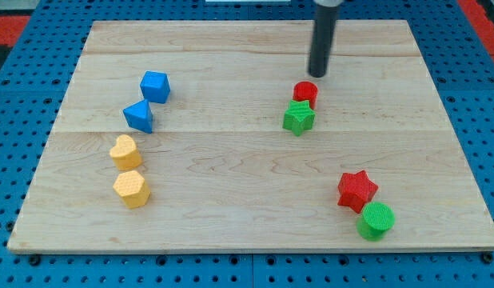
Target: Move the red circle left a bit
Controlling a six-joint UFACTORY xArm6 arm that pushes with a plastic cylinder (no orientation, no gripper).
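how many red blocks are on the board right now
2: the red circle near the view's top, just below my tip, touching the green star; the red star at lower right. None looks hidden.

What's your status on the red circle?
My tip just above-right of red circle. Green star touching its lower edge. Leftward path open.

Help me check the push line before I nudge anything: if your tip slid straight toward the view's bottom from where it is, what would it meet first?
Probably the red circle: my tip sits just above it, slightly right, so contact might be off-centre. The green star touches it from below.
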